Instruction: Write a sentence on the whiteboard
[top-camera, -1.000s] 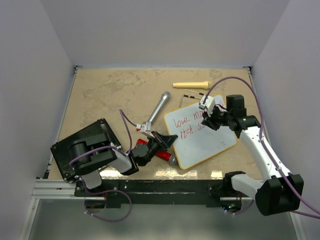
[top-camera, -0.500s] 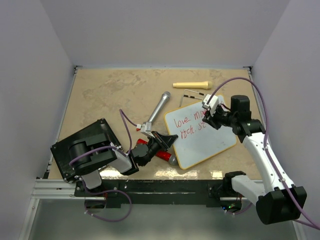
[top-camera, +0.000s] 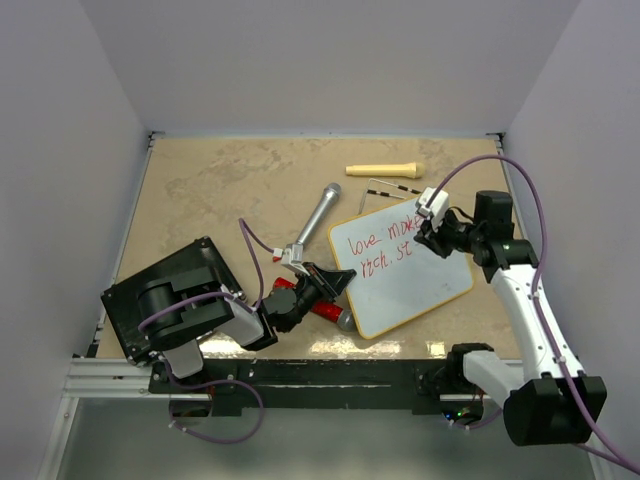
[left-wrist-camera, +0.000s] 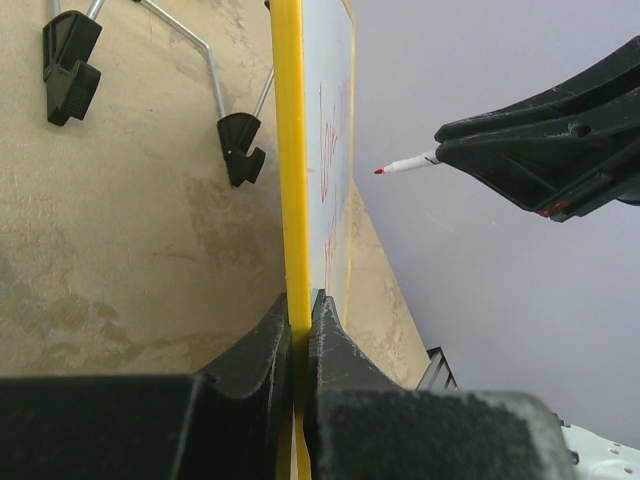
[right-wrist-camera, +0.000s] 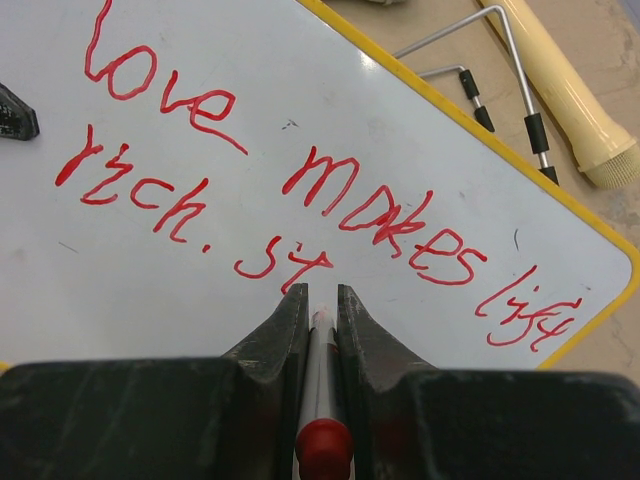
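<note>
Tabletop: beige marbled surface (top-camera: 220, 190) boxed in by plain white walls, both arm bases along the bottom edge of the top view.
Black box: flat and dark, lower left of the top view (top-camera: 165, 290), well apart from the board.
Whiteboard: right of centre in the top view (top-camera: 415, 285), glossy white with a yellow edge, held skewed above the table; its wire feet (top-camera: 385, 187) poke out at the upper edge.
Left gripper: and there it is (left-wrist-camera: 298, 305), pinched shut on the board's yellow edge about midway along the left side, with a red-and-grey cylinder (top-camera: 335, 312) just beneath it.
Right gripper: over the board's upper right (right-wrist-camera: 320, 300), fingers clamped around a marker.
Microphone: silver, lying diagonally (top-camera: 318, 213) just left of the board.
Cream handle: lying flat near the top of the table (top-camera: 385, 169), just above the wire feet.
Marker: red cap at the bottom of the right wrist view (right-wrist-camera: 322, 370); from the left wrist view, its red tip sits just clear of the board.
Sentence: red handwriting (right-wrist-camera: 330, 190), "love makes life" on top, "rich. st" below, tip right beside that "st".
</note>
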